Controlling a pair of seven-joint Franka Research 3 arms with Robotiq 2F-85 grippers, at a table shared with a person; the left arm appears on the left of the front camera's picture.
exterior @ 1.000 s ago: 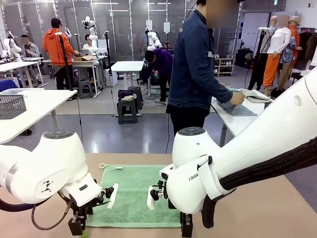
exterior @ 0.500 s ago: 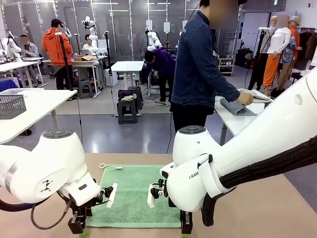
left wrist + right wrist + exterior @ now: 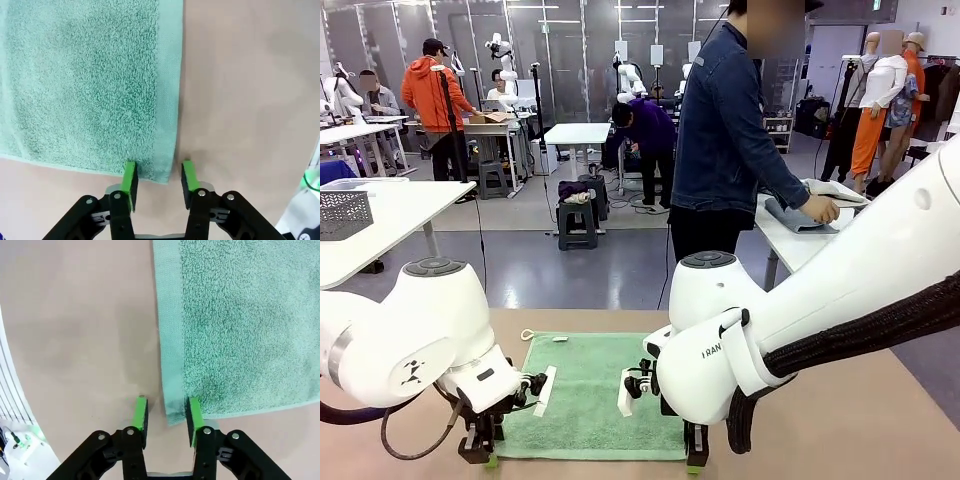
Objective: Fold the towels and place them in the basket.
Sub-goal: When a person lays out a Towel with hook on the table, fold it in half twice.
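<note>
A mint green towel lies flat on the tan table, its white loop at the far left corner. My left gripper stands at the towel's near left corner, my right gripper at its near right corner. In the left wrist view the left gripper is partly narrowed, one pad on the towel, the other on bare table, the corner edge between them. The right gripper straddles the towel corner the same way, with a gap still showing. A grey lattice basket sits on a white table far left.
Across the table a person in a denim jacket presses a grey cloth on a white side table at the right. Bare tan tabletop lies on both sides of the towel.
Both grippers have stayed at the towel's near corners and their jaws have narrowed. The person has leaned further over the side table.
</note>
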